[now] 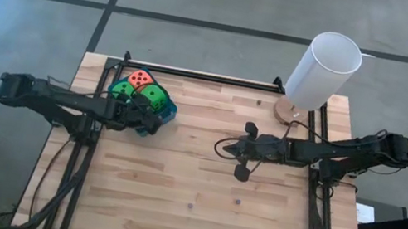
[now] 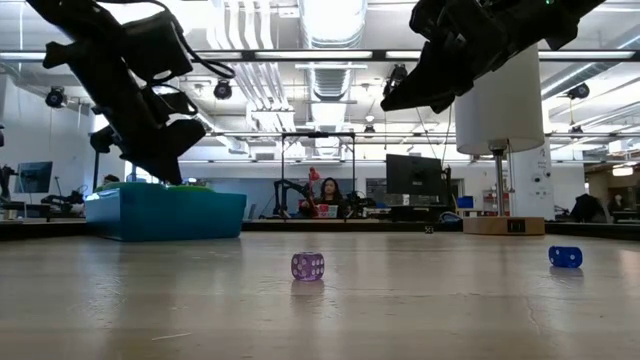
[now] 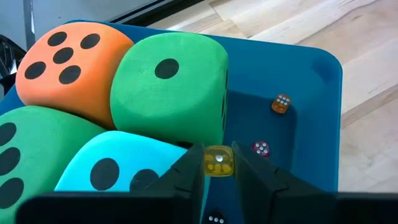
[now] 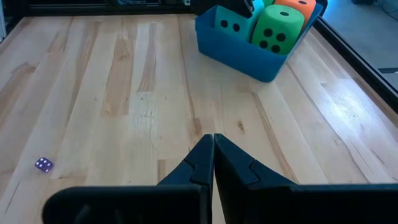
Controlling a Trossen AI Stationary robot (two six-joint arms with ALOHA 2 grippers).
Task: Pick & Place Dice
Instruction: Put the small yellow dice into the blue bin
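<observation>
A blue tray [image 1: 168, 112] stands at the table's far left. It holds large foam dice packed side by side: one orange-red [image 3: 68, 65], two green [image 3: 171, 84] [image 3: 28, 146] and one teal [image 3: 118, 165]. Small dice, an orange one [image 3: 280, 104] and a pink one [image 3: 260, 148], lie on the tray's bare floor. My left gripper [image 3: 219, 163] hovers over the tray's near side, shut on a small yellow die [image 3: 219, 158]. My right gripper [image 4: 213, 144] is shut and holds nothing above mid-table [image 1: 243, 162]. My left gripper pinches the small yellow die [image 3: 219, 160] by two opposite faces, between its two fingertips [image 3: 193, 165]. The fingers slant down from the table's left. The die is lifted clear above the tray's floor, beside the teal and green foam dice.
A small purple die [image 2: 307, 265] and a small blue die [image 2: 565, 256] lie on the bare wood in the table's near half. A white cylinder lamp [image 1: 323, 68] on a wooden base stands at the far right corner. People sit in the room beyond.
</observation>
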